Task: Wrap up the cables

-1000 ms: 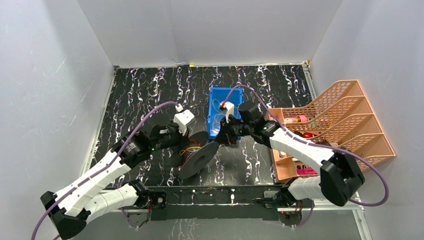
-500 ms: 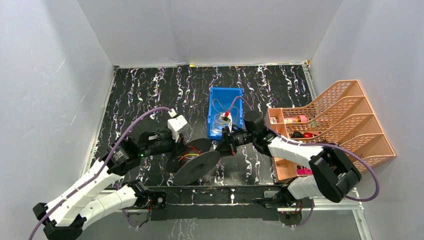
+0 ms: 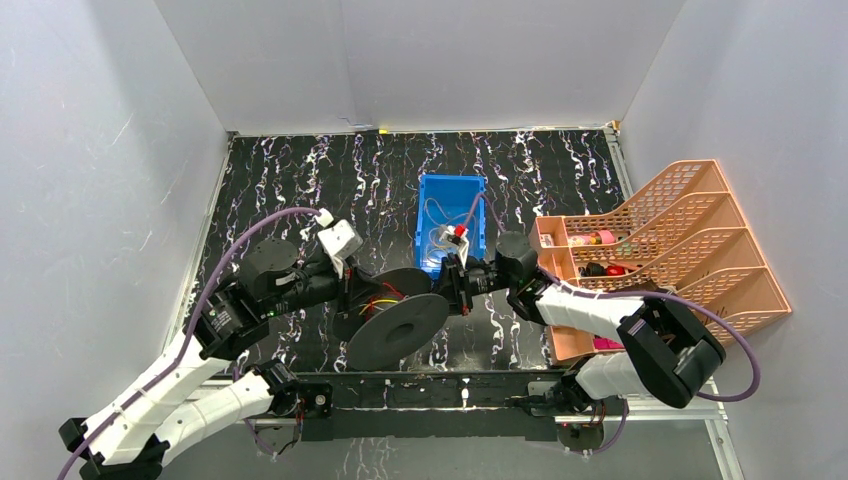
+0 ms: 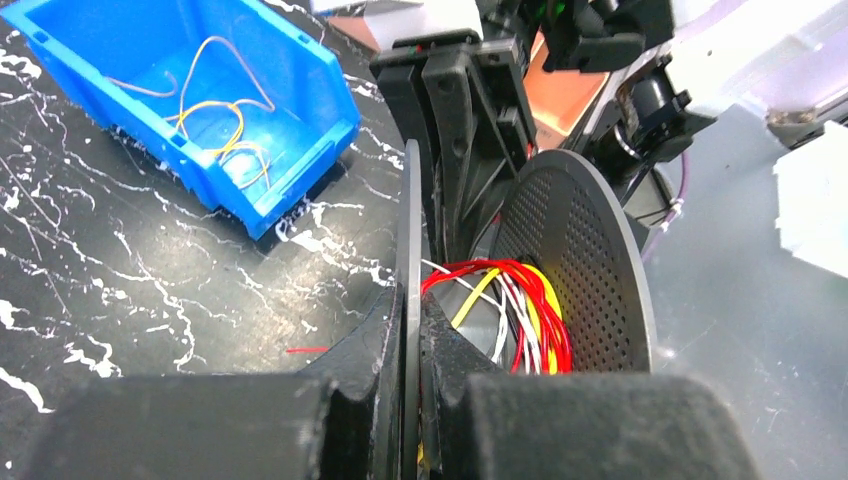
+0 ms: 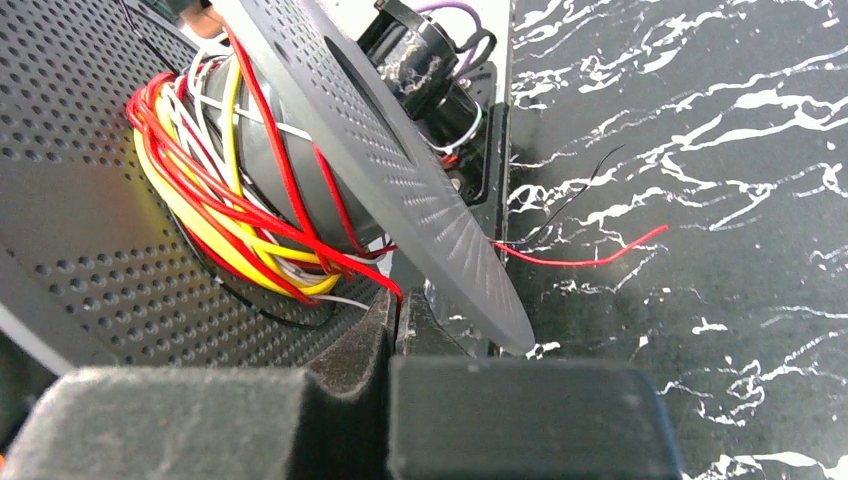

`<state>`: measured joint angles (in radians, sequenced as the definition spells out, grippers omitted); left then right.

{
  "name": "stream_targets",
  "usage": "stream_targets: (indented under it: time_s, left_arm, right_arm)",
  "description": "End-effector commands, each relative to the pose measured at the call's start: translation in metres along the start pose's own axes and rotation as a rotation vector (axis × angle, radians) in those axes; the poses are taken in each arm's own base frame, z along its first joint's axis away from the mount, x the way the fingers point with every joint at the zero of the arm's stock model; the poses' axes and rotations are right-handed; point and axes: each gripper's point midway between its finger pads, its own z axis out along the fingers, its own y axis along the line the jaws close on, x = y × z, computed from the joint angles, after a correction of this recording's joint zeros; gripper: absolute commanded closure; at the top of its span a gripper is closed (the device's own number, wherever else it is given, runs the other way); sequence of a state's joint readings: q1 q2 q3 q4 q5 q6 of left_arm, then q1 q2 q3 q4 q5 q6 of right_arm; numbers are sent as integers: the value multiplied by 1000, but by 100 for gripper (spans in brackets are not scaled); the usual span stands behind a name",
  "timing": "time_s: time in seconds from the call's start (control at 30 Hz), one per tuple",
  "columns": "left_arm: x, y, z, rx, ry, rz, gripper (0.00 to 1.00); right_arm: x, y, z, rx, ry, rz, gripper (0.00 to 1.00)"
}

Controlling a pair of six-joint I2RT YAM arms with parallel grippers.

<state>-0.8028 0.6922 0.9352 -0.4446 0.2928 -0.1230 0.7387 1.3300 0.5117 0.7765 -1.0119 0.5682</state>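
Seen from above, left of centre, the left gripper [image 3: 350, 297] is clamped tight on the thin edge of a flange of a black spool [image 3: 398, 328], low in the middle of the frame. The cables [image 4: 510, 310], red, yellow and pale, are wound around the spool's core between its perforated flanges. One red end trails onto the marbled table [image 5: 700, 150]. Just right of the spool, the right gripper [image 3: 452, 285] is pinched closed on a red cable. Above it a blue bin [image 3: 460, 197] holds loose pale cables [image 4: 215, 130]. An orange rack [image 3: 690, 230] stands at far right.
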Motion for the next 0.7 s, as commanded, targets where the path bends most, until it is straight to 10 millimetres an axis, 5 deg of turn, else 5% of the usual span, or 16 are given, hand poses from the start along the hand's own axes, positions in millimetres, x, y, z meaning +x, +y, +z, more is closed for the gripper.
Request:
stream_targets:
  time_s: [0.0, 0.3, 0.67]
  left_arm:
    - [-124, -36, -43, 97, -450, 54, 100]
    - [-134, -39, -44, 115, -481, 47, 100]
    - [-136, -39, -54, 92, -482, 63, 100]
  right_arm:
    - [3, 5, 8, -3, -11, -1, 100]
    - [-4, 19, 20, -39, -30, -50, 96]
    - [-1, 6, 13, 79, -26, -53, 79]
